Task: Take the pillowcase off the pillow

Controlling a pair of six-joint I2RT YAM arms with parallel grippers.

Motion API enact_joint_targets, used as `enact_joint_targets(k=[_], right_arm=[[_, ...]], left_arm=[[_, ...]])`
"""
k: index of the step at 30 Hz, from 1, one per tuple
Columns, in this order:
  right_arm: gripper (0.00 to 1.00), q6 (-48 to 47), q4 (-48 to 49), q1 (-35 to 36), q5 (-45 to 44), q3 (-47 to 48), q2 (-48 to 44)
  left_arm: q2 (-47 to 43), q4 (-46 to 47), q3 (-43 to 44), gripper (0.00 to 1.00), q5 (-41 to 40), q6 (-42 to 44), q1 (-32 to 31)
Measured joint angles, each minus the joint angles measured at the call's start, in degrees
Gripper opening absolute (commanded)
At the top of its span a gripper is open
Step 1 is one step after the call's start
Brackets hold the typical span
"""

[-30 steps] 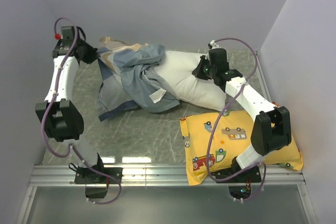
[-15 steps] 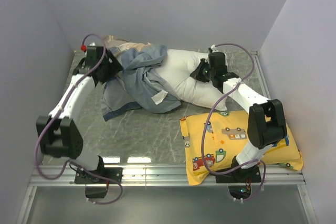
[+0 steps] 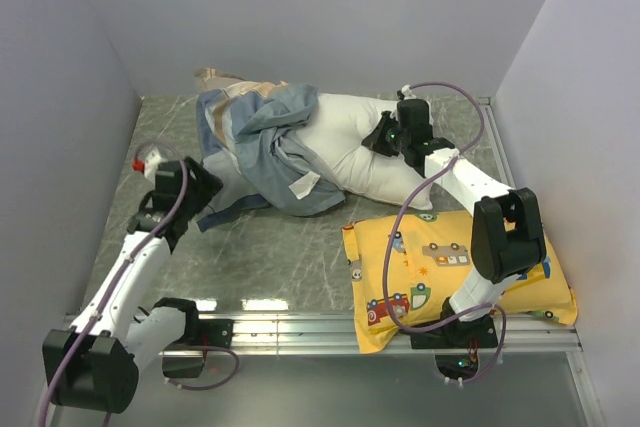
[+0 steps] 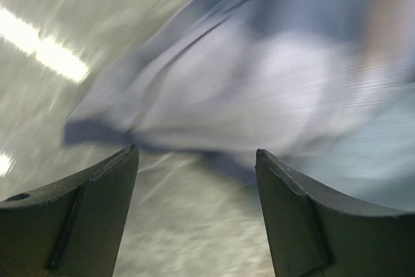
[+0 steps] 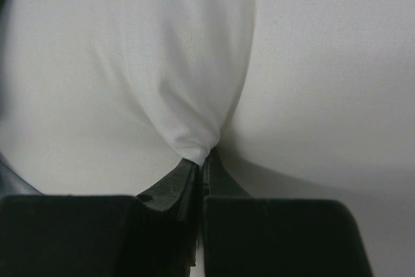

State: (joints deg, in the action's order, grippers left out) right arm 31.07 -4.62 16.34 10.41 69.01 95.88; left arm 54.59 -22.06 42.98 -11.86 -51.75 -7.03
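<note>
The striped blue and grey pillowcase (image 3: 258,147) lies bunched at the back left of the table and still covers the left end of the white pillow (image 3: 360,152). My left gripper (image 3: 207,190) is open and empty, well above the table just left of the cloth's near corner. In the blurred left wrist view its fingers (image 4: 97,205) stand wide apart and the pillowcase (image 4: 259,76) lies just ahead of them. My right gripper (image 3: 385,137) is shut on a pinch of white pillow fabric (image 5: 194,128), with the jaws (image 5: 204,158) pressed together at the fold.
A yellow pillow with a cartoon-vehicle print (image 3: 450,262) lies at the front right, under the right arm. Grey walls enclose the table at the back and on both sides. A metal rail (image 3: 320,332) runs along the near edge.
My left gripper opened, let go of the pillowcase, and swung from the back left corner down toward the near left. The cloth settled slightly rightward. The right gripper kept its hold.
</note>
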Motion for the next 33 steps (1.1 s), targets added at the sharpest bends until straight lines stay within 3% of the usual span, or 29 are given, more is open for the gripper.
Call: enact_joint_targets(k=[5, 11, 17, 20, 21, 24, 27, 33], right_arm=[[0.0, -0.26, -0.02, 0.02, -0.02, 0.02, 0.0], [0.0, -0.48, -0.04, 0.02, -0.02, 0.02, 0.0], [0.0, -0.5, -0.04, 0.28, -0.24, 0.02, 0.0], [0.0, -0.57, -0.04, 0.28, -0.26, 0.09, 0.09], [0.0, -0.63, -0.02, 0.28, -0.26, 0.11, 0.15], [0.0, -0.72, -0.02, 0.31, -0.26, 0.22, 0.26], [0.0, -0.94, -0.04, 0.28, -0.35, 0.24, 0.28], [0.0, -1.14, -0.02, 0.28, -0.46, 0.26, 0.28]], left_arm=[[-0.07, 3.98, -12.17, 0.8, 0.13, -3.52, -0.09], [4.72, 13.55, -13.86, 0.82, 0.52, -3.48, -0.72], [13.22, 22.03, -13.88, 0.74, 0.37, -2.78, -1.46], [17.86, 25.64, -13.86, 0.6, 0.35, -2.38, -2.08], [19.26, 26.53, -13.77, 0.44, 0.39, -2.16, -2.23], [22.8, 28.76, -13.49, 0.22, 0.5, -1.92, -2.69], [24.06, 29.59, -12.59, 0.15, 0.63, -1.64, -3.8], [23.93, 30.4, -10.6, 0.15, 0.98, -1.01, -8.41]])
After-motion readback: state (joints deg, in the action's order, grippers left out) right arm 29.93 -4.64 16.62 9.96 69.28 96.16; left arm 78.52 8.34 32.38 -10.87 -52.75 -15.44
